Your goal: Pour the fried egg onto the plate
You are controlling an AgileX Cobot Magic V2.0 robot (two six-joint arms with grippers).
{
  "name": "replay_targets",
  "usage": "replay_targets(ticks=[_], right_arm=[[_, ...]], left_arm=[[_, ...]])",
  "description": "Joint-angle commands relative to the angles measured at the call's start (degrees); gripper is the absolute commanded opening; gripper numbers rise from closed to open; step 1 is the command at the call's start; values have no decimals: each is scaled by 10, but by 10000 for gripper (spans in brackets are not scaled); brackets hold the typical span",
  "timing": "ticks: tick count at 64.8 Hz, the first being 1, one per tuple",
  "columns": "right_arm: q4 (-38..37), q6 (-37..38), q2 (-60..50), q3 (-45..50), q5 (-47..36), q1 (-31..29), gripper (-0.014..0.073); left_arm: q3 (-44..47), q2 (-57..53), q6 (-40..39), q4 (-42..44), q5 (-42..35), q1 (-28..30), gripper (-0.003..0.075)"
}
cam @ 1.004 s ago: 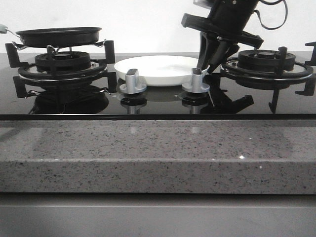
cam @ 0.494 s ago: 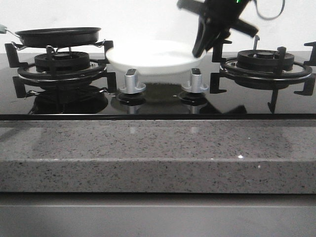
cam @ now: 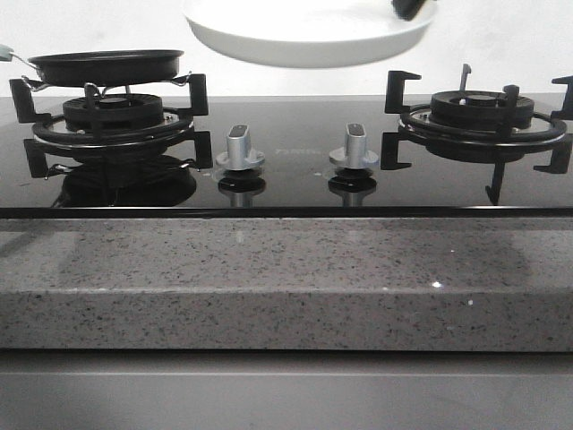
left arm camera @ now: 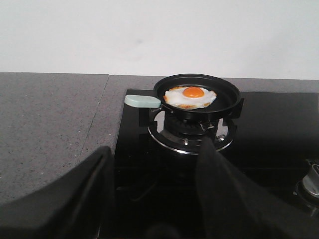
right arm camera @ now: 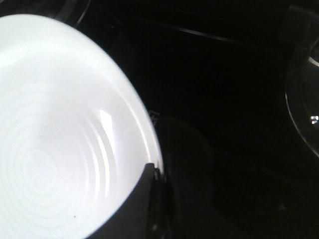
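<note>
The fried egg (left arm camera: pixel 190 96) is lying flat in the black frying pan (cam: pixel 106 65), which is sitting on the burner grate (cam: pixel 112 116) near the left edge of the hob (cam: pixel 286 184); the yolk is facing up and the egg is not yet poured. The plate (cam: pixel 309 36) is now hanging high above the middle of the hob, over the two knobs (cam: pixel 240 148), while a second ago it was resting on the glass behind them. The right gripper (right arm camera: pixel 149 174) is clamping the plate's rim on the right side, with one finger visible over the edge, and is lifting it. The left gripper (left arm camera: pixel 154 194) is waiting with its fingers spread apart and nothing between them, in front of the pan and well apart from its pale handle (left arm camera: pixel 142 101). I judge that the plate is being carried toward the pan, so the next step is probably taking the handle and tilting the pan over the plate.
</note>
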Motion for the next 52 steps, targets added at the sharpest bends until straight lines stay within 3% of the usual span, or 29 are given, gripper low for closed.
replay_targets(ticks=[1,17,28,52], right_arm=[[19,-11,-63,55,-77,5,-68],[18,-11,-68,129,-134,30,-68],[14,-11,-38,130,-173,57,-68],[13,-11,-6,130,-176,57,-68]], left_arm=[[-16,9,-4,-4,-49,1,375],[-16,9,-4,-4,-49,1,375],[-16,9,-4,-4,-49,1,375],[-16,9,-4,-4,-49,1,375]])
